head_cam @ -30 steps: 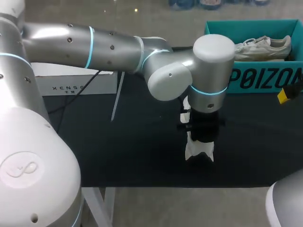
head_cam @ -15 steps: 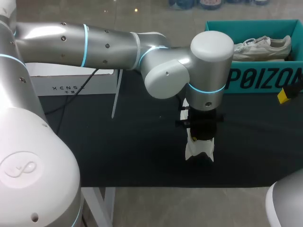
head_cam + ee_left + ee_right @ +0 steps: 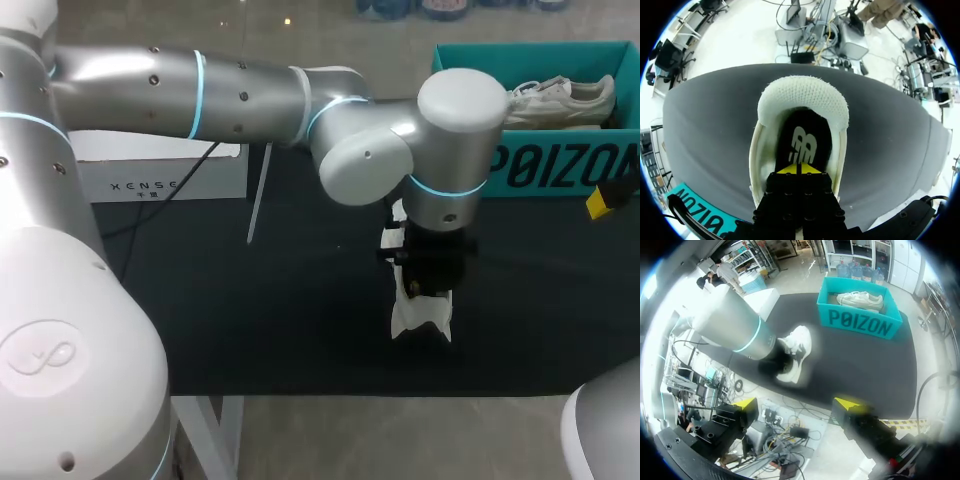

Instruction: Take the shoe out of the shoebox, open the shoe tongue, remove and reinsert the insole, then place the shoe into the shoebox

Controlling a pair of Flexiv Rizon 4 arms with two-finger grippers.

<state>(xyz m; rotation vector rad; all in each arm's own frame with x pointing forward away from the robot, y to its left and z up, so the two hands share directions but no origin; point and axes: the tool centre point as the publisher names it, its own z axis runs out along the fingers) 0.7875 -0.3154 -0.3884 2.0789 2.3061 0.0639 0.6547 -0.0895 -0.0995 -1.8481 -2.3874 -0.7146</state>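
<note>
A white shoe (image 3: 420, 320) stands on the black mat, its opening facing up. My left gripper (image 3: 799, 170) is shut, its yellow tips pressed together inside the shoe (image 3: 802, 97) on the black insole (image 3: 804, 142). From above, my left wrist (image 3: 430, 265) hides most of the shoe. My right gripper (image 3: 796, 404) is open and empty, out past the table's near edge, far from the shoe (image 3: 795, 352). One of its yellow fingertips (image 3: 598, 202) shows at the right edge. The teal shoebox (image 3: 545, 170) stands at the back right with a second white shoe (image 3: 560, 100) inside.
A white box (image 3: 160, 172) sits at the back left, with a thin white rod (image 3: 258, 195) leaning beside it. Black mat lies bare left of the shoe and between the shoe and the shoebox (image 3: 860, 322).
My left arm has shifted slightly to the right over the shoe, its gripper staying down inside it. The shoe and my right gripper have not moved.
</note>
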